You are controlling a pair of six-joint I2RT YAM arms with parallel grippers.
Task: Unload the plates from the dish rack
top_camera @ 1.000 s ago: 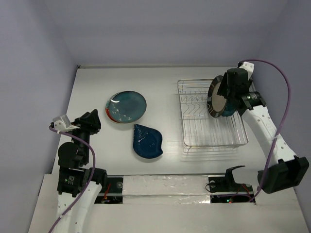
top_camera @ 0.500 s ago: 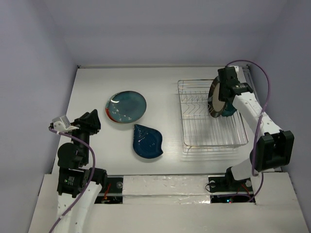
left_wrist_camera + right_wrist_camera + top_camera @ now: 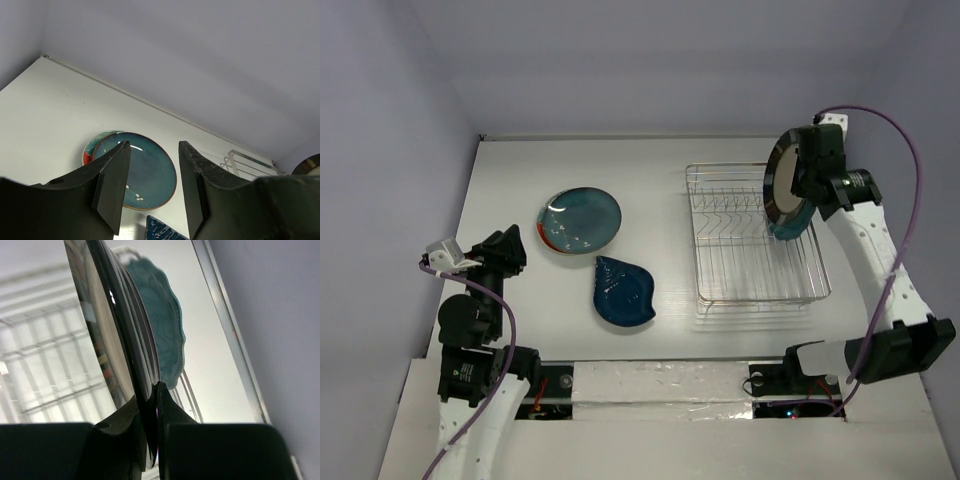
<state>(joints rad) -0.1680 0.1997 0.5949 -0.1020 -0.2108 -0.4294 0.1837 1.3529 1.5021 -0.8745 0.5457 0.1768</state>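
- Dark-rimmed plate (image 3: 780, 185): on edge over the far right of the dish rack (image 3: 740, 270). Rim pinched between the closed fingers (image 3: 115, 440) of the right gripper (image 3: 802, 178).
- Teal scalloped plate (image 3: 165, 315): upright just behind the held one, at the rack's right end.
- Stack of 2 on the table (image 3: 500, 190), left of the rack and well apart from it: round teal plate (image 3: 582, 218) on top, red-and-teal plate (image 3: 542, 238) beneath, showing only at the left edge.
- Dark blue leaf-shaped plate (image 3: 623, 290): flat on the table, near the stack on its near side.
- Left gripper (image 3: 510, 248): by the table's left edge, 2 fingers partly apart, nothing between them.
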